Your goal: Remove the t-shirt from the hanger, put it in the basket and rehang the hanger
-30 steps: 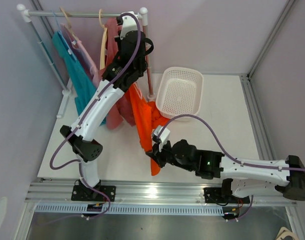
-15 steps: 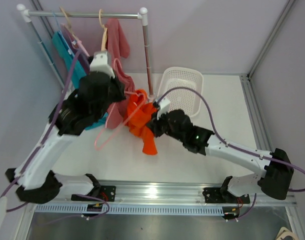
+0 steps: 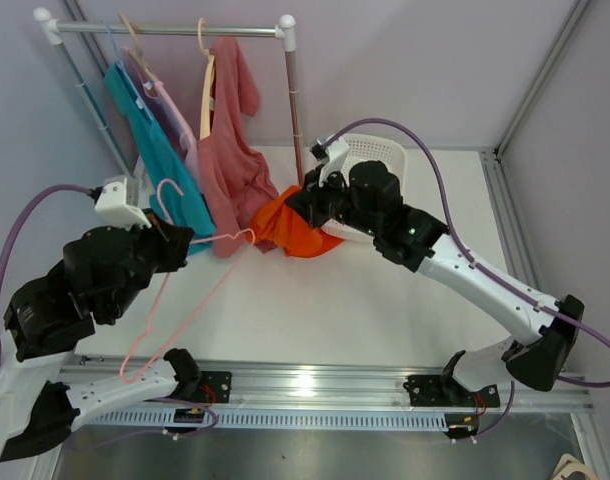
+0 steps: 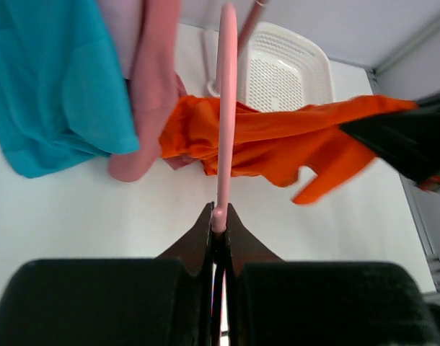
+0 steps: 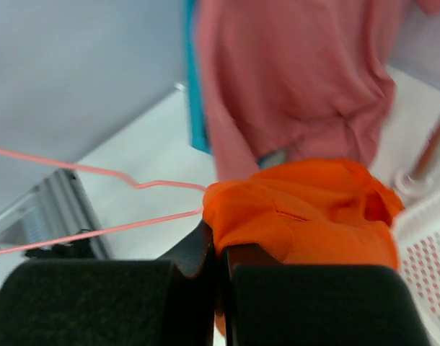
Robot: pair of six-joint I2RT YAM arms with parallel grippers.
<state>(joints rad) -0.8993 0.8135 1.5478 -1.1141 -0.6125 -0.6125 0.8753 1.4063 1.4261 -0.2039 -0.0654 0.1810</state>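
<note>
Top external: right end effector (image 3: 302, 203) holds orange t-shirt (image 3: 305, 236) beside white basket (image 3: 396, 150).

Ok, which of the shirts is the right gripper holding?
The orange t-shirt, pinched by the right gripper; the teal shirt and the rose shirt hang from the rail.

Bright, even, diffuse light fills every view, leaving only faint shadows on the white table (image 3: 385, 300) and one glare spot on the metal rail (image 3: 305, 380). The left gripper (image 4: 218, 216) is a dark, defocused mass around the fairly crisp pink hanger (image 4: 225, 108), while the orange t-shirt (image 4: 278, 140) smears with motion far to its right. Beyond the right gripper (image 5: 218, 241), the pink shirt (image 5: 292, 79) and basket (image 5: 429, 238) are out of focus.
</note>
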